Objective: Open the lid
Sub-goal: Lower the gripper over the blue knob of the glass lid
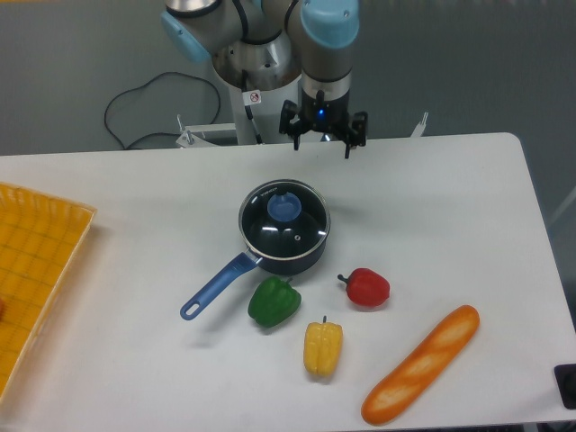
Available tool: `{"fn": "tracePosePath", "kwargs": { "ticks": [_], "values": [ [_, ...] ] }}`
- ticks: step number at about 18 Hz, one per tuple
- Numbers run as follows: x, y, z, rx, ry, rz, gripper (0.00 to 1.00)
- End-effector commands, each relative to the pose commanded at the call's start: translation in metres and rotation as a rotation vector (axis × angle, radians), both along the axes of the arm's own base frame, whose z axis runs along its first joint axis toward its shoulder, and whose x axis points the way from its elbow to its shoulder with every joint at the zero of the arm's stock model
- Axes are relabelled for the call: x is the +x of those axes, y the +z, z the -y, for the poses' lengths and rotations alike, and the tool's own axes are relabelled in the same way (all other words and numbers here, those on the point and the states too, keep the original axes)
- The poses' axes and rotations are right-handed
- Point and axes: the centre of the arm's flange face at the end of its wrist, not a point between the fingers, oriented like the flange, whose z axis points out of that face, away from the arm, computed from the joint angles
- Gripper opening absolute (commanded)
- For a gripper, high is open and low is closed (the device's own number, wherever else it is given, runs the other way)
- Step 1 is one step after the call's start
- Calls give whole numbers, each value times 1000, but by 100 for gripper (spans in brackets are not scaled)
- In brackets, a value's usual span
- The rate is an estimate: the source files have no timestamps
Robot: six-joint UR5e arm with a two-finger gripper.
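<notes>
The lid (297, 229), a clear glass disc with a thin metal rim and a blue knob (284, 209), rests on the dark blue saucepan (269, 258) in the middle of the table. The pan's long blue handle (214, 288) points to the front left. My gripper (321, 147) hangs above the table's far edge, behind and a little right of the pan. Its two fingers are spread apart, pointing down, with nothing between them.
A green pepper (274, 302), a red pepper (366, 287) and a yellow pepper (323, 347) lie in front of the pan. A baguette (420, 364) lies at the front right. A yellow tray (31, 279) sits at the left edge. The robot base (259, 76) stands behind.
</notes>
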Motion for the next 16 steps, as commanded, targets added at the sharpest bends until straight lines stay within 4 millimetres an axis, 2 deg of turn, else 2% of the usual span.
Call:
{"fn": "tracePosePath", "kwargs": {
  "ticks": [12, 16],
  "values": [
    [31, -7, -30, -10, 11, 17, 100],
    [41, -20, -45, -27, 14, 42, 100]
  ]
}}
